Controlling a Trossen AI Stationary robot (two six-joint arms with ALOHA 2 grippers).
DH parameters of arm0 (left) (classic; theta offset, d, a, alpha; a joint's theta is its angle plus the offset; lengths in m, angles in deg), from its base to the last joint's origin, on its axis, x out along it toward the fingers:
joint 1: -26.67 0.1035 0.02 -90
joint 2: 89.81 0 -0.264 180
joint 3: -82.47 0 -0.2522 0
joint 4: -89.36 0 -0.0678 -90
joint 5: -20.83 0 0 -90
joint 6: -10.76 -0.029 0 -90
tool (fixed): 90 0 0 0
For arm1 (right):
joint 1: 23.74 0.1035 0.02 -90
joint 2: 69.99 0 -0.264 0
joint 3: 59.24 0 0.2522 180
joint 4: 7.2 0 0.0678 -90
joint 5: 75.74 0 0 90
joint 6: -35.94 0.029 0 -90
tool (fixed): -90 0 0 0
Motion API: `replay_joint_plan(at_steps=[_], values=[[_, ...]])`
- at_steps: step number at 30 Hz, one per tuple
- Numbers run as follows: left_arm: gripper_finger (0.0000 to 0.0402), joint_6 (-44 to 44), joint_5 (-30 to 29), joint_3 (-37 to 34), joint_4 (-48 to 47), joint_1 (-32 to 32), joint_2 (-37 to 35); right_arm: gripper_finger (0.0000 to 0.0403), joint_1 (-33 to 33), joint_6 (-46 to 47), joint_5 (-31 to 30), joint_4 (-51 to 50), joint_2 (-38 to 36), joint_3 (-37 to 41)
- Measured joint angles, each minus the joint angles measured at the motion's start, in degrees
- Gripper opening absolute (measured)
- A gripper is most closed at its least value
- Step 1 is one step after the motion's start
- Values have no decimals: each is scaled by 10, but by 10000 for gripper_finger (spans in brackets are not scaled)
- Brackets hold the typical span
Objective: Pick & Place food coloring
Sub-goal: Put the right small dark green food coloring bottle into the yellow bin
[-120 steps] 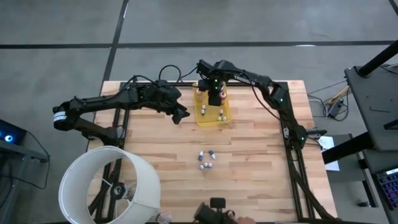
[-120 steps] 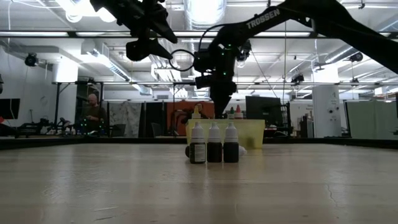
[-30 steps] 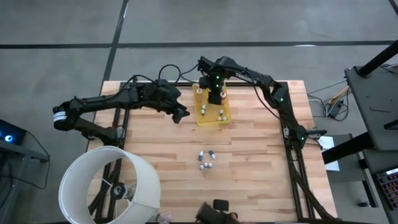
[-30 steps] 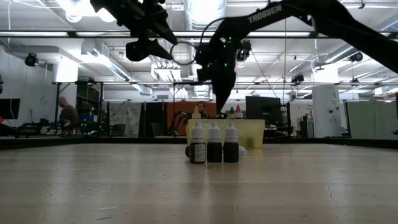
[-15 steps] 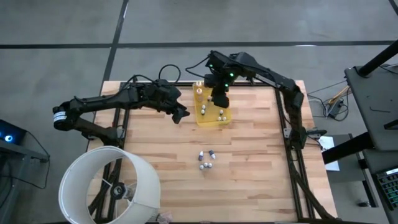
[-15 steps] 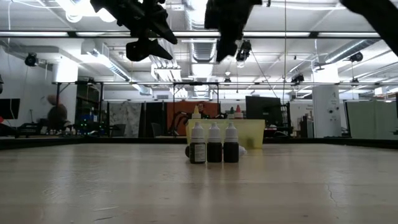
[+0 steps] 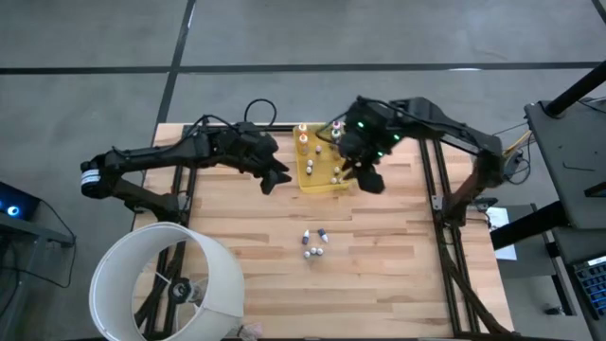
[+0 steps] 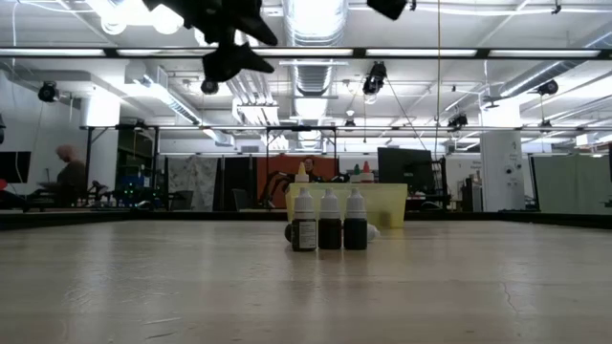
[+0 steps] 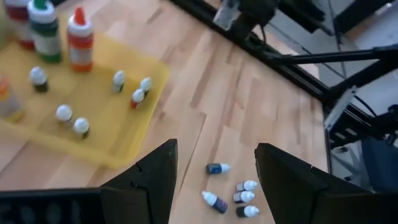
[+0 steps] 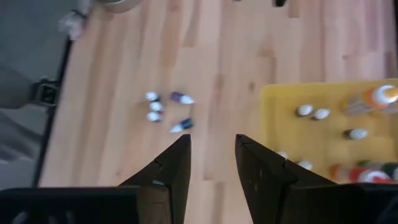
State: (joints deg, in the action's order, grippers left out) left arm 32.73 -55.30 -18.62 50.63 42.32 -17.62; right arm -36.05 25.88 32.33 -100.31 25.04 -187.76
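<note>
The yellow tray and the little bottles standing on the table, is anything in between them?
Yes, two little bottles lying on their side. The high view shows them between the yellow tray and the standing bottles.

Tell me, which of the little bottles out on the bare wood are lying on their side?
Two of the five little bottles: the dark one nearest the yellow tray and its neighbour. The other three stand upright, white caps up.

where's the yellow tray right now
In the high view the yellow tray sits at the table's far middle, between the left gripper and right gripper, beyond the loose small bottles.
</note>
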Motion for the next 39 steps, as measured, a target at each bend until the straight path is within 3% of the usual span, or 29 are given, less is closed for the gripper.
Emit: replay_joint_plan(at_steps=[7, 18, 28, 39], values=[[188, -41, 7, 5, 25, -41, 1, 109, 37, 83, 0, 41, -87, 115], [188, -41, 7, 4, 28, -95, 18, 95, 71, 193, -1, 253, -196, 325], [188, -18, -6, 4, 36, -110, 20, 105, 124, 221, 0, 368, -194, 409], [188, -18, -14, 3, 34, -110, 25, 93, 159, 221, 0, 407, -157, 429]])
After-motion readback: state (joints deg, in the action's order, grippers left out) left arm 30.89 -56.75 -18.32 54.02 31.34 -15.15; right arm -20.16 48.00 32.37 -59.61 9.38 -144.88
